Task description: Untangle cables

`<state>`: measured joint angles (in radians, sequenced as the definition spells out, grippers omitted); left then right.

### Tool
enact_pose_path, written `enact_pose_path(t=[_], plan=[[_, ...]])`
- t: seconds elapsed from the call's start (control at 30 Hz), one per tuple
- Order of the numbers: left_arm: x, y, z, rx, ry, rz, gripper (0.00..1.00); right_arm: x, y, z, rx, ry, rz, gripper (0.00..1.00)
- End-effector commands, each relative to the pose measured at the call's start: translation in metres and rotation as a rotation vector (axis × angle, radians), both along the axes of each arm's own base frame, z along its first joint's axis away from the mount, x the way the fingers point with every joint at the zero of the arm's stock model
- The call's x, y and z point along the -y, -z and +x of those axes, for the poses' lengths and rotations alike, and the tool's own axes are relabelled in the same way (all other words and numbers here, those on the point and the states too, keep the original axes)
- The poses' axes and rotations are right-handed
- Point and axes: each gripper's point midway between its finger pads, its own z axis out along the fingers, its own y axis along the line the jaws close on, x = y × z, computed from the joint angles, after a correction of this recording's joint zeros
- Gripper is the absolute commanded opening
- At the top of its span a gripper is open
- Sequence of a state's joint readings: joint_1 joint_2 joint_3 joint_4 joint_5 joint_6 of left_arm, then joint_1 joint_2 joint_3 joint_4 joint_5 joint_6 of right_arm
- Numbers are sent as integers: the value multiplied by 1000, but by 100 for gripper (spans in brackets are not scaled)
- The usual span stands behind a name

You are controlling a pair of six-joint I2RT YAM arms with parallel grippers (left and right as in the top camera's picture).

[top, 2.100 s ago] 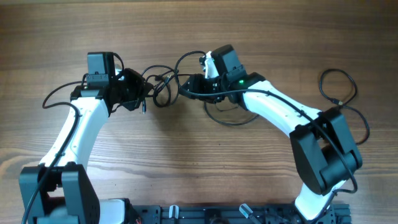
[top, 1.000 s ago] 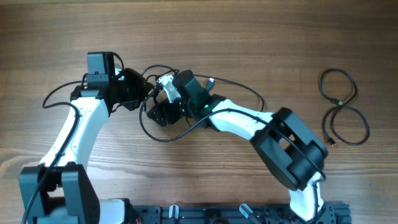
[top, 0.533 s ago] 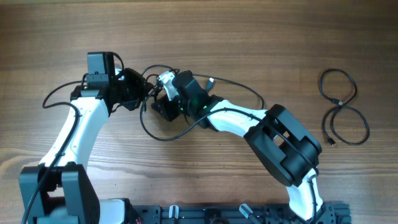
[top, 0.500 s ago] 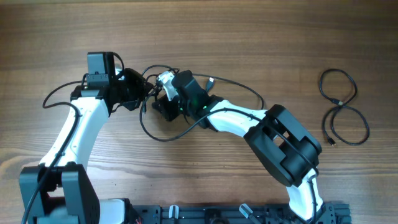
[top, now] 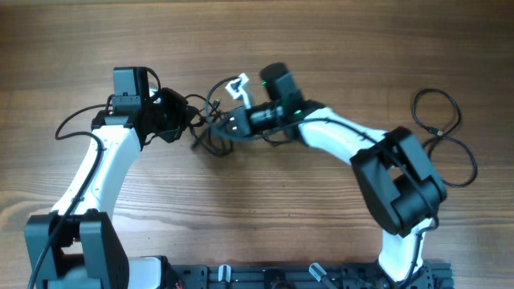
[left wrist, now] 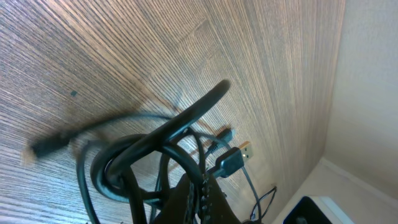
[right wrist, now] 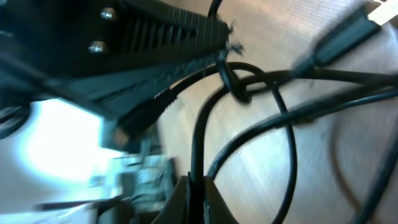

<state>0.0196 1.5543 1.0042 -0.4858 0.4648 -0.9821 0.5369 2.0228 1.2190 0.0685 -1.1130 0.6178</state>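
Wood-grain bench (top: 265, 48) carries a job we judge partly done: the cables (top: 207, 135) are knotted mid-bench, and one loose cable (top: 434, 129) lies free, well to their right. Just left of the cables, our left tool (top: 186, 127) is clamped on strands. Our right tool (top: 227, 127), arm stretched across from the right, pinches one strand.

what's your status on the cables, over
Left gripper shut on cable bundle, right gripper on one strand. Loose cable apart, far right. Nothing blocking.

Brown wood-grain table (top: 241, 233), pale wall (left wrist: 368, 93)
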Motion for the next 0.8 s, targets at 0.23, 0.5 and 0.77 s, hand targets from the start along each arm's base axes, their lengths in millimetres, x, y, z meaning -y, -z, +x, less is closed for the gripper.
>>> enact_pose_path(t=[0.23,0.5,0.77], plan=[[-23,5,6,0,-70,100,4,68,-33,25,-135,13,138,4],[-55,10,2,-36,-155,124,4,176,69,51,-172,338,-376,4],[-57,10,2,-36,-161,124,4,254,99,44,-263,459,-602,4]])
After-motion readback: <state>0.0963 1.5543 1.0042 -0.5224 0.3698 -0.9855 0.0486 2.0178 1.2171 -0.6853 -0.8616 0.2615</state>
